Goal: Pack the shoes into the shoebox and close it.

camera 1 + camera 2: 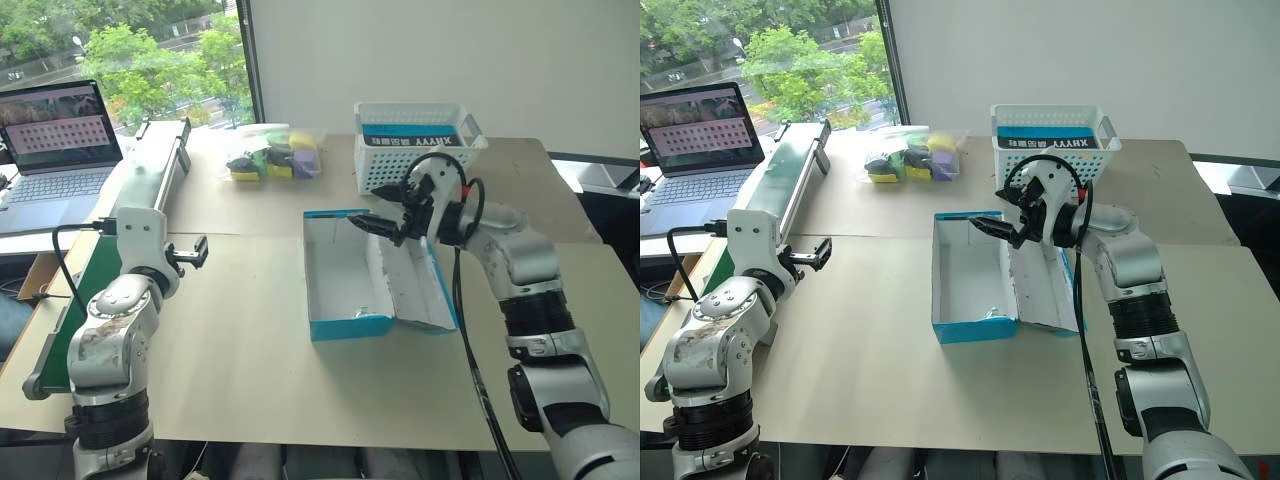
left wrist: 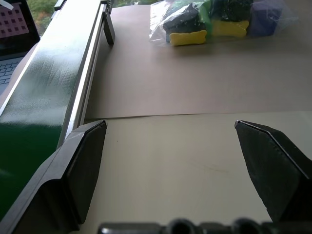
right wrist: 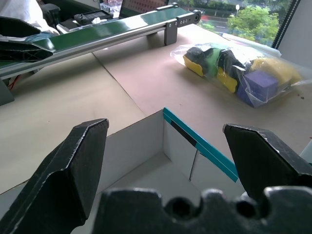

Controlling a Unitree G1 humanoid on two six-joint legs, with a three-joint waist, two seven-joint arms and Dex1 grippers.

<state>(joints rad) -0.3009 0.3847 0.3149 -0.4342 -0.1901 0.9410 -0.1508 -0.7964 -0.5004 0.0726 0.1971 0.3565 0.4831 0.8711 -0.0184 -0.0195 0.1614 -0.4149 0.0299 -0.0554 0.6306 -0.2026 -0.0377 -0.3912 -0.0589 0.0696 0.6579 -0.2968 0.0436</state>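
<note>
Shoebox (image 1: pixel 347 280) open at table centre, lid (image 1: pixel 415 285) folded out flat toward right edge; interior white, seemingly empty. Right gripper (image 1: pixel 385 225) spread wide, holding nothing, hovering over box's far end. Left gripper (image 1: pixel 190 254) spread, empty, near left edge beside green conveyor (image 1: pixel 150 170).

Judgement: packing not begun. Next move calls for locating and grasping shoe.

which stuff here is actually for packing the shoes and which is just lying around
For the job:
- shoebox, open and empty
- right tool, open above the box
- left tool, open

Just lying about:
- white basket
- bag of coloured blocks
- laptop
- green conveyor
</note>
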